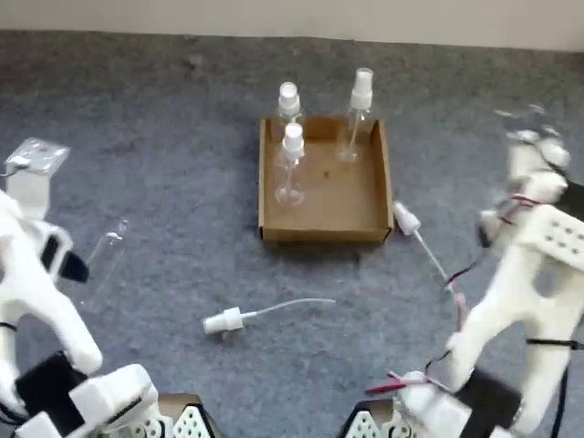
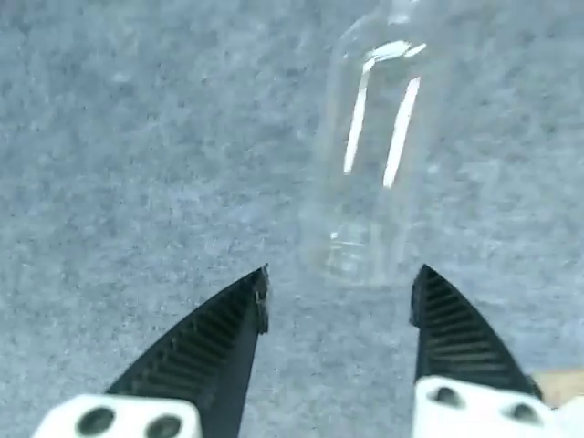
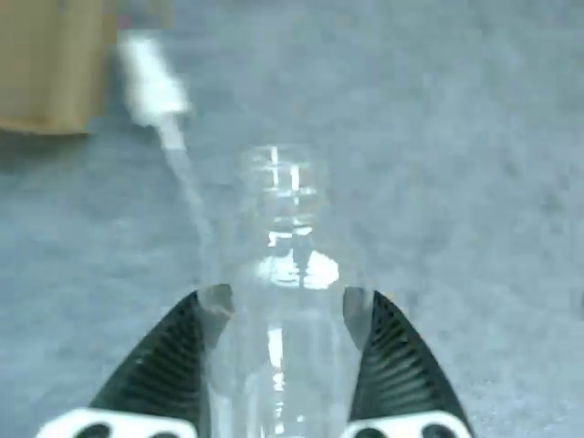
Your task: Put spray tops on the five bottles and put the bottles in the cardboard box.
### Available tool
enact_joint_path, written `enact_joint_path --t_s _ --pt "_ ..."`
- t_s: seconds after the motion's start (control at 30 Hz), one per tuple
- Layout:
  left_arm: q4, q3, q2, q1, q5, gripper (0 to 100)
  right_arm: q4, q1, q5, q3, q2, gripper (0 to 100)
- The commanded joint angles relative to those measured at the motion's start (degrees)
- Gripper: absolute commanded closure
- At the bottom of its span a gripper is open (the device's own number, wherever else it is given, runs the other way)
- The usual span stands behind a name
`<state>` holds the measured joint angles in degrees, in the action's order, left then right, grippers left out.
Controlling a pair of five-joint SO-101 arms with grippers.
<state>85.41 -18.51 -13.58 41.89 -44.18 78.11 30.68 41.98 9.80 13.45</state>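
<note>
Left fingers (image 2: 224, 342) gaped wide and empty, the lying bottle (image 2: 374, 164) just past their tips. Right fingers (image 3: 173, 365) clamped the uncapped bottle (image 3: 287, 237), near the loose spray top (image 3: 151, 78) by the box's (image 1: 324, 233) lower right corner. Probably wise: grip firm, neck clear.

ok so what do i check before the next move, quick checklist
1. left hand open: ok
2. left bottle inside its grasp: not ok, it stands just ahead of the hand
3. right hand gripping right bottle: ok
4. right bottle neck bare for a top: ok
5. tops free to pick: ok, front spray top and side spray top lie outside the cardboard box
6. rear capped bottle inside the box: ok
</note>
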Motion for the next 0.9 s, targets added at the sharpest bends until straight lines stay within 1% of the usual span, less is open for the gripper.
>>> enact_joint_path --t_s 0.0,0.2,0.3,0.37,0.5,0.63,0.7,0.77,0.87 --pt "0.88 0.22 -5.23 -4.70 3.78 78 -8.40 4.70 3.34 -0.04 -9.36 99.5" --pt "0.88 -8.13 -11.12 -11.38 8.00 78 -10.24 4.53 3.08 -10.42 -25.27 99.5" --pt "-0.44 -11.91 -14.46 -13.58 9.23 78 -10.15 4.00 0.09 -15.25 -31.16 98.2" --pt "-2.29 -14.37 -16.75 -15.16 11.43 78 -10.07 3.47 -0.35 -17.36 -33.98 93.0" --pt "-7.03 -19.82 -21.23 -18.42 16.35 78 -9.63 1.63 -0.35 -18.51 -36.09 79.3" --pt "-10.46 -24.92 -25.63 -21.41 20.13 78 -2.77 -0.13 -0.35 -18.86 -36.09 69.0" --pt "-12.31 -27.21 -27.47 -22.55 22.77 78 0.13 -1.54 -0.35 -19.03 -36.00 66.1" --pt "-14.42 -29.41 -29.05 -23.25 25.85 78 2.42 -3.47 -0.79 -20.97 -35.74 65.8" --pt "-18.99 -33.01 -30.81 -23.96 31.12 78 3.47 -5.93 -8.09 -24.48 -35.03 65.8"
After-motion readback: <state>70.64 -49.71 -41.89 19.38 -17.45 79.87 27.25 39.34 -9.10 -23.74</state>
